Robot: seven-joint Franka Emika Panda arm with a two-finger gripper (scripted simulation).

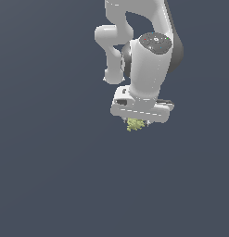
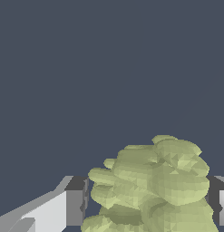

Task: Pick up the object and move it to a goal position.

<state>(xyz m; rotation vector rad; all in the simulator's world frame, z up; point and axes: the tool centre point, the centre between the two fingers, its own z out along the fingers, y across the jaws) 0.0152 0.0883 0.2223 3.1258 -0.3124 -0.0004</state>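
The object (image 2: 158,181) is a small yellow-green lumpy clump sitting between my two fingers in the wrist view. The dark pad of one finger (image 2: 75,206) stands on one side of it and the other finger (image 2: 221,206) on the opposite side. My gripper (image 2: 147,206) is open around it. In the exterior view the clump (image 1: 135,124) pokes out just under the white hand (image 1: 141,109); my gripper (image 1: 136,122) is there, with its fingertips mostly hidden by the hand. Whether the clump touches the ground I cannot tell.
The white arm (image 1: 148,55) rises toward the top of the exterior view. A plain dark blue-grey floor (image 1: 51,176) lies all around.
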